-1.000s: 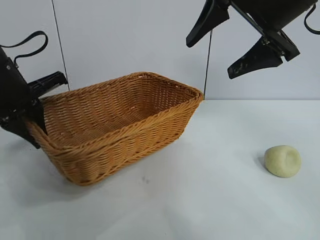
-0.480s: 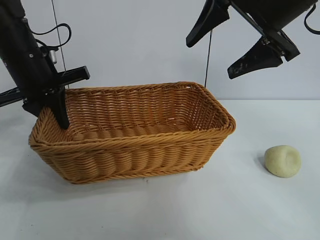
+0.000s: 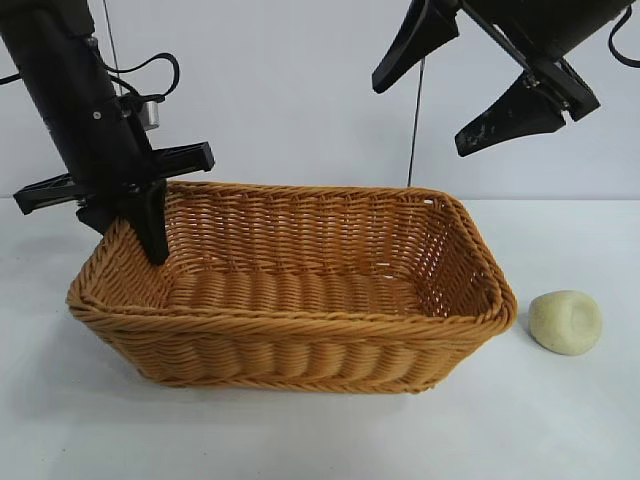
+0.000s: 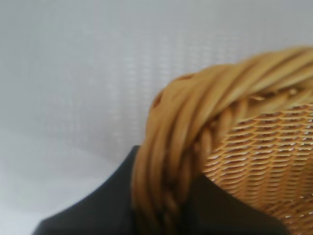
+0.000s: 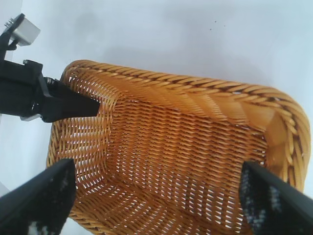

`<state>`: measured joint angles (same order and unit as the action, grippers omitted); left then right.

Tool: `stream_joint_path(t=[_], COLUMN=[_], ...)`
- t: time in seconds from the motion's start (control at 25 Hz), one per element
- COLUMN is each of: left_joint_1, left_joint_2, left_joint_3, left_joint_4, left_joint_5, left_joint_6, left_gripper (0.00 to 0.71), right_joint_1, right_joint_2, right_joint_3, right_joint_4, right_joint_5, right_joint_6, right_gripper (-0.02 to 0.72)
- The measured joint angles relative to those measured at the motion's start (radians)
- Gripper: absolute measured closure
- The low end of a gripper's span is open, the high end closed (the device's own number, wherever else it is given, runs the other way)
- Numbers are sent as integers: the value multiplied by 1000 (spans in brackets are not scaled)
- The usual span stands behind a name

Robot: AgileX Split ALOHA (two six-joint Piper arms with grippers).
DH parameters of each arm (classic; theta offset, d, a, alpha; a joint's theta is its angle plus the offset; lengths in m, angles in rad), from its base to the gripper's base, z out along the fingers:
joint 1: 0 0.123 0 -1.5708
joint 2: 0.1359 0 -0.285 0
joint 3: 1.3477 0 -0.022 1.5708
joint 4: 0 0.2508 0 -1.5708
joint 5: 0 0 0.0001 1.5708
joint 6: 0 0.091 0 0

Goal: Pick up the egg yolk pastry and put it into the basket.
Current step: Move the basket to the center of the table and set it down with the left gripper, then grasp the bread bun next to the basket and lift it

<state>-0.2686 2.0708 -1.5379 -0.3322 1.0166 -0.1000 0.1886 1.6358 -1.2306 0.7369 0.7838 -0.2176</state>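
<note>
The basket (image 3: pixel 300 300) is held just above the table (image 3: pixel 560 420) with its long axis running across the room, and the left gripper (image 3: pixel 140 215) is pinched on the braided rim at its left end, so a tug or twist from that arm could tip or swing it. The right gripper (image 3: pixel 470 90) hangs high with fingers spread wide. The egg yolk pastry (image 3: pixel 565 322) lies just beside the basket's right end, dent facing me, and could roll away under an off-centre grab.
</note>
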Motion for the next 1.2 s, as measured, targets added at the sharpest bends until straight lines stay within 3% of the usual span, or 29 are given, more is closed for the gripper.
stream_joint_path(t=[0.56, 0.64, 0.8, 0.88, 1.0, 1.2], left_joint_1=[10, 10, 10, 10, 10, 10], left_joint_2=[104, 108, 116, 113, 93, 12], left_joint_3=[-7, -7, -7, -7, -12, -74], left_joint_4=[3, 8, 14, 15, 17, 22], left_joint_5=[-39, -40, -41, -41, -35, 36], left_joint_6=[4, 4, -20, -29, -29, -20], left_gripper=[555, 483, 171, 75, 31, 18], right_joint_1=[0, 0, 0, 0, 0, 0], right_joint_2=[0, 0, 0, 0, 0, 0], right_joint_3=[0, 0, 0, 0, 0, 0], right_joint_4=[0, 0, 0, 0, 0, 0], right_joint_5=[1, 1, 2, 2, 2, 2], right_joint_6=[0, 0, 0, 0, 0, 0], right_gripper=[80, 80, 80, 80, 80, 80])
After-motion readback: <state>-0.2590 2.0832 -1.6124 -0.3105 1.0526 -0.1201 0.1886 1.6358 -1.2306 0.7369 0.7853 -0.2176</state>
